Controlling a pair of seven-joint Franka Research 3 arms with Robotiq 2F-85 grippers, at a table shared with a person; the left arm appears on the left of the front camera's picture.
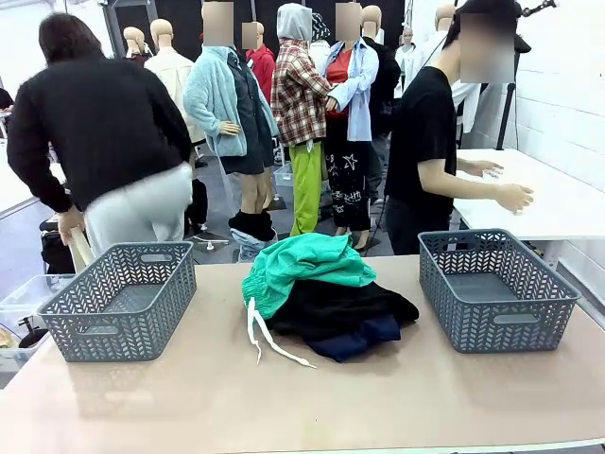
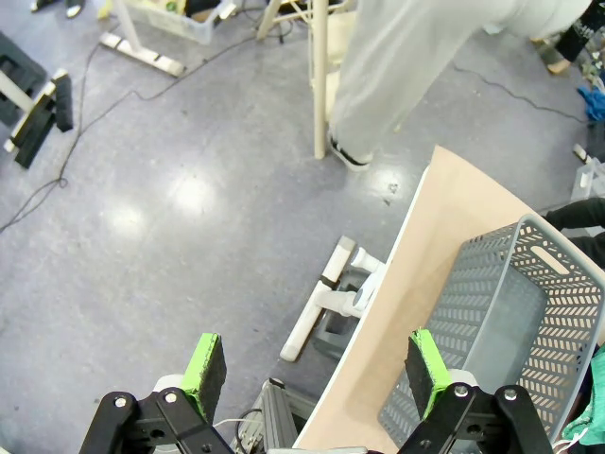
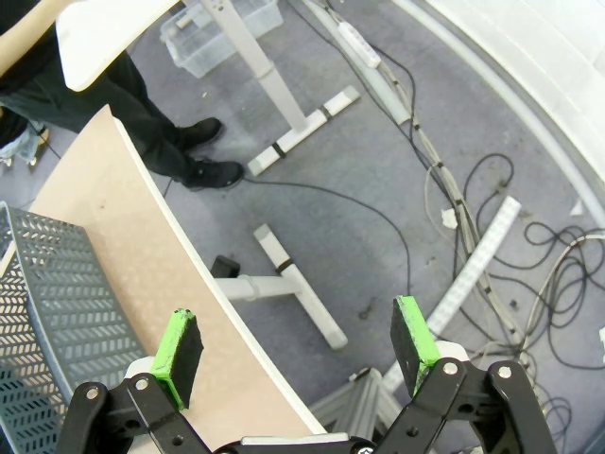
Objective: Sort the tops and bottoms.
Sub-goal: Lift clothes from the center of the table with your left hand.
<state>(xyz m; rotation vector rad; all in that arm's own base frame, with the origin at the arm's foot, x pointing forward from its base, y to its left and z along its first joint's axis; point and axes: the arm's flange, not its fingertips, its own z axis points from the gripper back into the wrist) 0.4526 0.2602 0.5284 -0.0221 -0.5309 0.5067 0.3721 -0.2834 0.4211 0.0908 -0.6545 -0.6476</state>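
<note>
I see the teal bottoms heaped on dark clothes mid-frame on the tan table, between the left basket and right basket, while my left gripper and right gripper both gape wide above the grey floor off the table's edges.

You get a glossy grey floor with light glare at centre-left of the left wrist view. Upper right of the front view: white brick wall, white table. Right wrist view: loose cables at right, clear bin at top.
</note>
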